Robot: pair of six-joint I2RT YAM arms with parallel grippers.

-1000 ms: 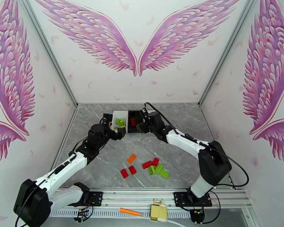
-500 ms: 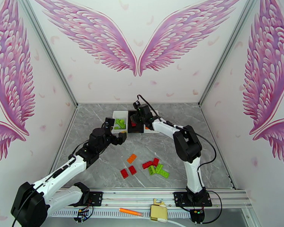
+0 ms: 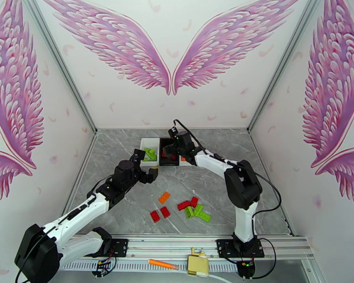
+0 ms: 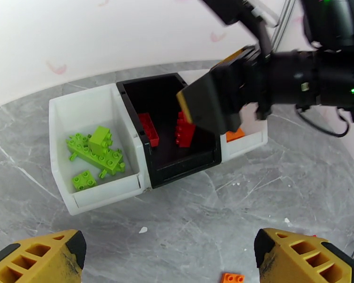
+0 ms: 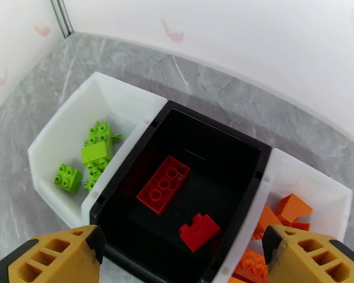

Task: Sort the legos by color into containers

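Three containers stand in a row at the back. The left white tray (image 5: 108, 102) (image 3: 148, 140) holds several lime green legos (image 5: 96, 152) (image 4: 97, 148). The black tray (image 5: 219, 170) (image 4: 160, 97) holds two red legos (image 5: 163, 185) (image 5: 199, 230). The right white tray (image 5: 314, 182) holds orange legos (image 5: 292, 208). My right gripper (image 5: 184, 260) (image 3: 170, 148) hangs open over the black tray, nothing between its fingers (image 4: 210, 107). My left gripper (image 3: 146, 165) (image 4: 170, 260) is open in front of the trays, holding nothing. Loose red (image 3: 159, 214), orange (image 3: 164, 197) and green (image 3: 198, 213) legos lie mid-table.
Four more red legos (image 3: 188, 203) lie among the loose ones. An orange lego (image 4: 232, 278) shows just ahead of my left fingertips. An orange marker-like stick (image 3: 163, 264) and a yellow box (image 3: 198, 265) sit on the rail at the near edge.
My right gripper swung over the black tray with its elbow raised, and its jaws opened. My left gripper drew back from the green tray toward the near side.
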